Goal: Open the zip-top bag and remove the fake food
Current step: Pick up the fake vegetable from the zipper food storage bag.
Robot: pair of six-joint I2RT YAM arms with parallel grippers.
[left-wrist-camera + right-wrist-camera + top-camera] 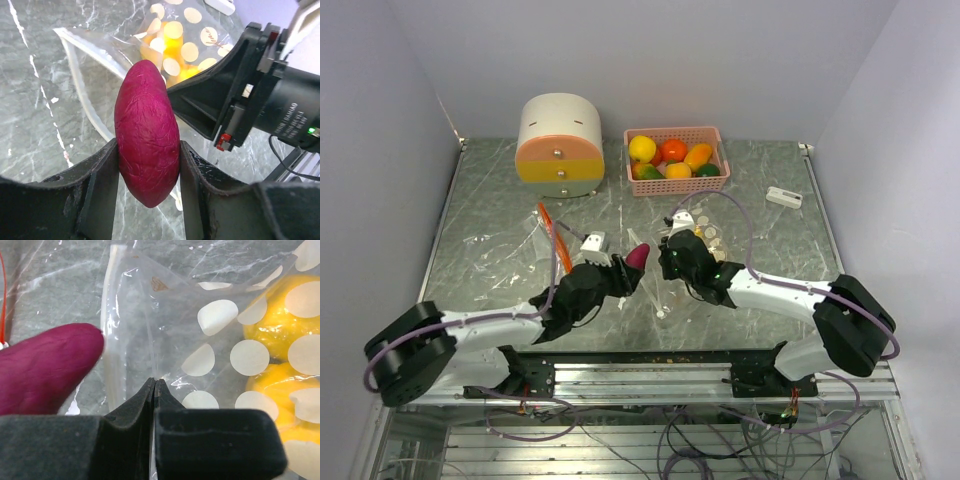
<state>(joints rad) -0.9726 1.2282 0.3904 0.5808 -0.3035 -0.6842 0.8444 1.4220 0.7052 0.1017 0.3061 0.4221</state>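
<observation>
My left gripper (148, 152) is shut on a dark purple piece of fake food (146, 132), which stands point-up between the fingers (102, 170) just outside the bag's mouth. From above, the purple piece (637, 257) shows at the tip of the left gripper (630, 270). The clear, white-dotted zip-top bag (165, 315) lies on the table with its mouth towards the left arm. My right gripper (154, 382) is shut on the bag's film near the open edge. Yellow fake food (280, 325) is still inside the bag (708, 237).
A pink basket (676, 135) at the back holds several fruits. The round cream, orange and yellow drawer box (560, 145) stands to its left. A second clear bag with an orange strip (552, 232) lies at the left. A small white device (783, 196) sits at the right.
</observation>
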